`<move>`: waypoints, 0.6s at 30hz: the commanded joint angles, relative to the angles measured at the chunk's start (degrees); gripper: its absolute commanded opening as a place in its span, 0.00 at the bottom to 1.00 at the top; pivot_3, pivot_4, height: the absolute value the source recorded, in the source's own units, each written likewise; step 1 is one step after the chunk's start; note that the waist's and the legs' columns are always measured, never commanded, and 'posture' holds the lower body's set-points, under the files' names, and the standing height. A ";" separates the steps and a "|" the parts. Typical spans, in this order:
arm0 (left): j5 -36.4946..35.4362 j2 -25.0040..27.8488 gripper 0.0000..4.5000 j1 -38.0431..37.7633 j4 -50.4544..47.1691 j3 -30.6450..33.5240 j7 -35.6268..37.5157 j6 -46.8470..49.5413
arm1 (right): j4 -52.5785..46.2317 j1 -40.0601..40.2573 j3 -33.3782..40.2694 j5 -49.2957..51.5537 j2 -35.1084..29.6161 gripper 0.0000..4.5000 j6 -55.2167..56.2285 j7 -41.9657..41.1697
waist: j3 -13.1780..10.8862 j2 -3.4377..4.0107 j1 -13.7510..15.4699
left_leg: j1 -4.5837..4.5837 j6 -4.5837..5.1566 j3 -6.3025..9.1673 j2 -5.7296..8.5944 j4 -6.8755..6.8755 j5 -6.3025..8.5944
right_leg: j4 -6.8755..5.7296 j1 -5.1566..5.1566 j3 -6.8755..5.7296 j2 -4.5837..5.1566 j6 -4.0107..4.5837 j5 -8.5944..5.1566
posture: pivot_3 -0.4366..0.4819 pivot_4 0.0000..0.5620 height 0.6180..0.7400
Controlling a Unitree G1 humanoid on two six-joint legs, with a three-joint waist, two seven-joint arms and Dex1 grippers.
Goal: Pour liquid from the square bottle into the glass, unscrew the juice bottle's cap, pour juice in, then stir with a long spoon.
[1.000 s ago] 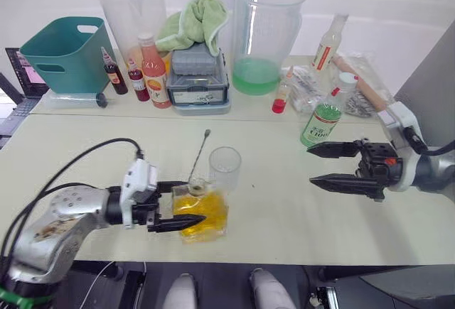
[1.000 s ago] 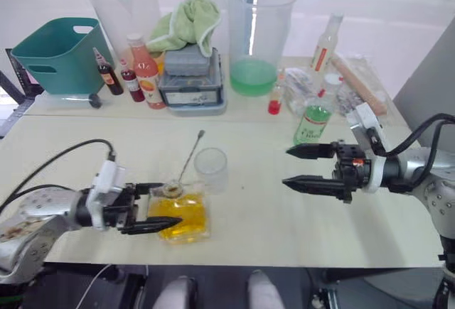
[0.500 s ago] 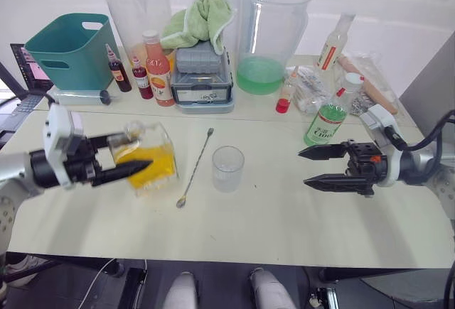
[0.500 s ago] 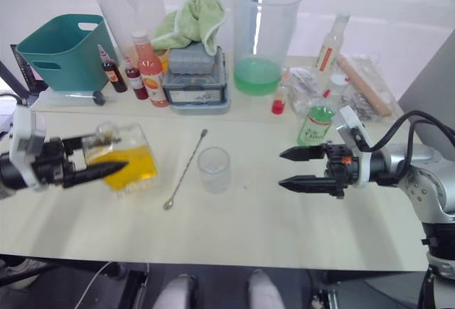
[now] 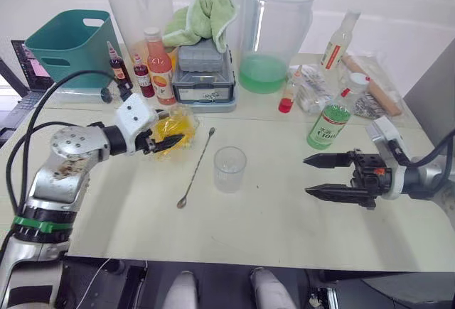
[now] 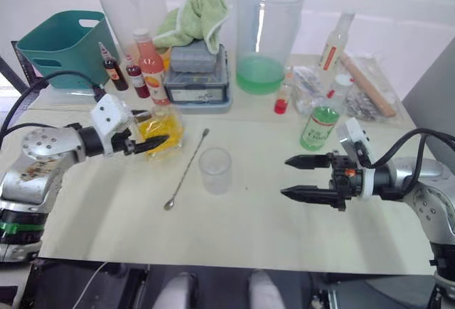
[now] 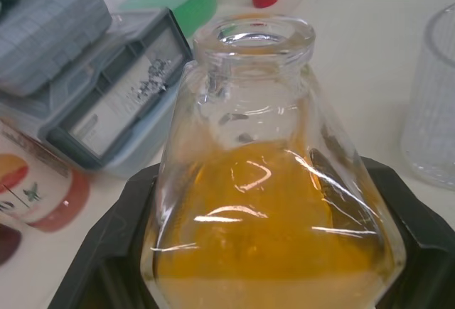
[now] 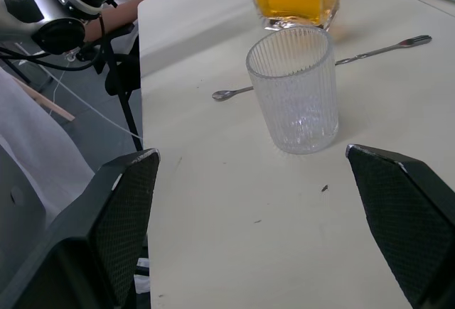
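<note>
Left tool (image 5: 165, 141) is clamped on the square bottle (image 5: 173, 127), one black finger on each side of the body, as seen in the left wrist view. The bottle is held above the bench (image 5: 270, 217), about upright, its neck pointing up. The neck is seen open, with no stopper in it (image 7: 254, 38); yellow liquid fills the lower part of the body.

Between bottle and glass, the long spoon (image 5: 197, 166) lies flat on the bench, running diagonally, with its bowl at the near end. The spoon is apart from the glass. The glass stands upright near the middle of the bench and appears empty (image 8: 293, 88).

Further right, the juice bottle (image 5: 328, 120) stands upright near the rear right of the bench, green liquid inside, with the cap (image 5: 347, 94) on its neck.

Right tool (image 5: 320, 177) is held low over the bench, to the right of the glass and in front of the juice bottle, fingers spread well apart and holding nothing. It is well apart from both.

Along the rear of the bench, left to right: a teal bin (image 5: 67, 42), a clear pitcher (image 5: 137, 6), small dark red bottles (image 5: 130, 73), an orange-pink bottle with red cap (image 5: 159, 65), a grey box (image 5: 204, 74) with a green cloth (image 5: 200, 18) on it, and a second pitcher (image 5: 278, 32) holding green liquid.
</note>
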State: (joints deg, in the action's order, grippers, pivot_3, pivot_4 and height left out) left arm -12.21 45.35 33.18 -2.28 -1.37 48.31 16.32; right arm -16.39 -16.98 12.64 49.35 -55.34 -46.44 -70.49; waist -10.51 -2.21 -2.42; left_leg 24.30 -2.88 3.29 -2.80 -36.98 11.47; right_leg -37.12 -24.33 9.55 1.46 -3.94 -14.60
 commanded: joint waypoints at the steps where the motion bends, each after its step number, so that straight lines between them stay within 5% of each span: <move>1: 3.64 -2.17 0.62 5.02 -1.96 -0.12 -3.13 -6.19 | -3.41 1.42 3.21 2.13 0.10 0.99 -0.36 1.79 | 0.00 0.00 0.04 | -0.01 0.00 0.00 0.01 -0.01 0.00 | 0.00 0.02 0.00 0.00 -0.01 0.00 | 0.48 0.27 0.90; 18: 21.57 -7.56 0.62 8.38 10.32 -7.23 -10.33 -32.52 | -8.23 5.09 5.63 2.47 2.18 0.99 1.02 8.51 | 0.00 0.00 0.06 | 0.00 0.01 0.04 0.04 -0.14 -0.01 | -0.07 0.06 0.01 0.01 -0.04 0.06 | 0.48 0.27 0.90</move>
State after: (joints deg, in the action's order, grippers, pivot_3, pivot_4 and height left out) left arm 9.04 37.62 39.46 10.71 -10.47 40.93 -12.35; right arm -22.97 -12.07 16.40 50.83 -53.28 -46.56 -62.30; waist -10.51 -2.21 -2.36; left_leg 24.30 -2.87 3.34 -2.76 -37.12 11.46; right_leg -37.19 -24.27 9.56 1.47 -3.97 -14.54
